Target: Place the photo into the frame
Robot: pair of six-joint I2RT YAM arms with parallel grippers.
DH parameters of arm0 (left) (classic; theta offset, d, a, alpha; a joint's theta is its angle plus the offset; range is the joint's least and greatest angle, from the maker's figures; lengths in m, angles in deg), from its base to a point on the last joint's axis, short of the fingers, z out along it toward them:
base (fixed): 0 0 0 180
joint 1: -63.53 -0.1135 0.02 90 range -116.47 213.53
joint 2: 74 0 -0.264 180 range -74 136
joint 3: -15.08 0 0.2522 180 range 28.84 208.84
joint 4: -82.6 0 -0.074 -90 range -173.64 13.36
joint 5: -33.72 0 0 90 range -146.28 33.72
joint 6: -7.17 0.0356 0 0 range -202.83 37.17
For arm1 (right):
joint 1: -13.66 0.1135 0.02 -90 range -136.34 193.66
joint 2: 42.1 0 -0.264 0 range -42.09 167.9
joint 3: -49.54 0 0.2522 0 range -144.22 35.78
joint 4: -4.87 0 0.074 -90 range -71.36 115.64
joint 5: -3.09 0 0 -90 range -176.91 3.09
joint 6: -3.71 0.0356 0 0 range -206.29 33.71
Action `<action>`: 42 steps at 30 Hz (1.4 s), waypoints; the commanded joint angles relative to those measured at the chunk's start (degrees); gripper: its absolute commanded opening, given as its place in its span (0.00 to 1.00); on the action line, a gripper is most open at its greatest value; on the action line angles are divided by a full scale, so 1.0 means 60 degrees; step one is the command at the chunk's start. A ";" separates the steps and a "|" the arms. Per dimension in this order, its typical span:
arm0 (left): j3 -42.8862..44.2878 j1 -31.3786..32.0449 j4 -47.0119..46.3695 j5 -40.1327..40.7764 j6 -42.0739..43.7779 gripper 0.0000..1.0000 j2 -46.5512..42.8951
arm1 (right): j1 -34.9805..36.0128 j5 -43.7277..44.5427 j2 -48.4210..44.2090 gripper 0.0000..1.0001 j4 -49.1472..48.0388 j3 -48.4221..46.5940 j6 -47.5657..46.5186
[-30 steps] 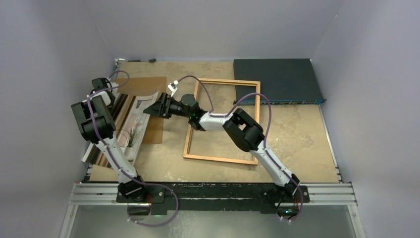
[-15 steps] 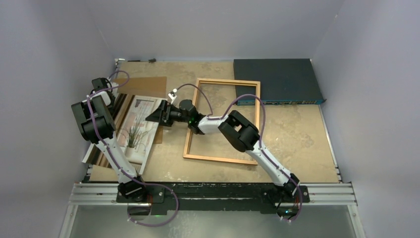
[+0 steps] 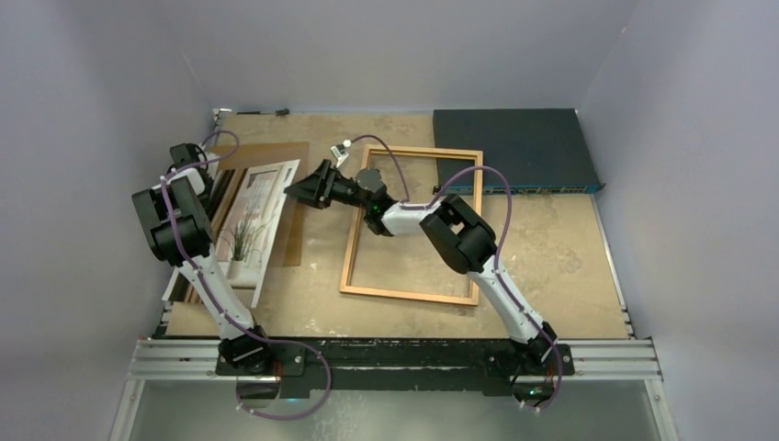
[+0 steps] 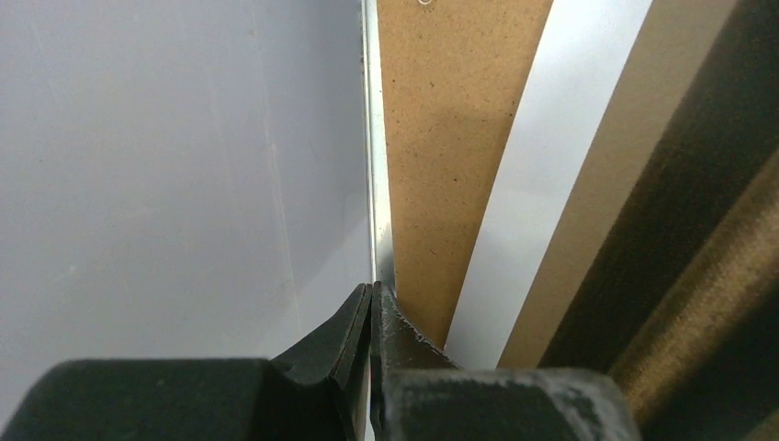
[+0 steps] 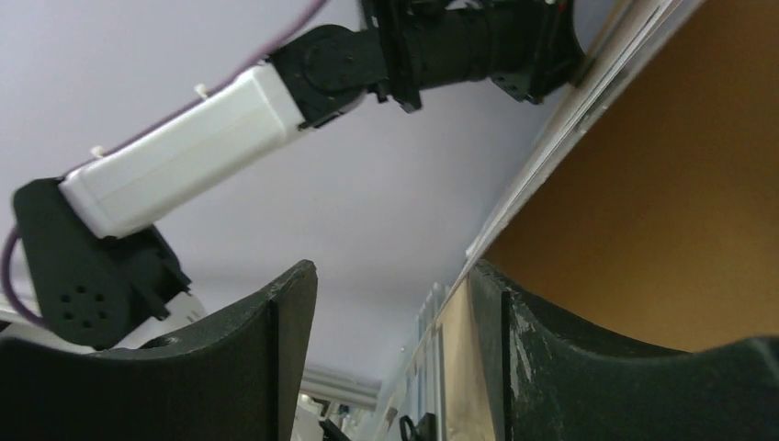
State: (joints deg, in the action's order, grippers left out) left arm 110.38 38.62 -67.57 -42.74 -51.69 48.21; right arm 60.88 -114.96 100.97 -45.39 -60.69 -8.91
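Looks like the pickup step: left hand (image 4: 371, 292) is closed beside the photo (image 3: 253, 216) at its far-left edge, left of the frame (image 3: 347, 266). Right hand (image 3: 294, 190) is hovering open at its right corner. Next: clamp, carry right.

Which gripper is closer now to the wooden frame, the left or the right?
Right. The right gripper hovers just left of the frame, near its far-left corner. The left gripper is far off to the left, beyond the photo.
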 commanded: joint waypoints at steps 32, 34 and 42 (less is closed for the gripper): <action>0.1417 0.0378 0.2000 -0.1435 -0.0604 0.00 -0.0391 | -0.1494 0.0242 -0.2134 0.00 0.6209 -0.2157 -0.3842; 0.1514 0.0394 0.2122 -0.1524 -0.0661 0.00 -0.0455 | -0.1642 0.0289 -0.2336 0.00 0.6744 -0.2439 -0.4141; 0.1923 0.0949 0.2714 -0.1891 -0.1039 0.07 -0.0794 | -0.2568 0.0693 -0.4006 0.00 0.8537 -0.2315 -0.5564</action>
State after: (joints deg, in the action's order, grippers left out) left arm 119.21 42.27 -54.32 -50.74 -55.45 47.58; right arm 47.92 -112.21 85.19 1.58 -73.32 -36.08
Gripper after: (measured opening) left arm 0.052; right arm 0.007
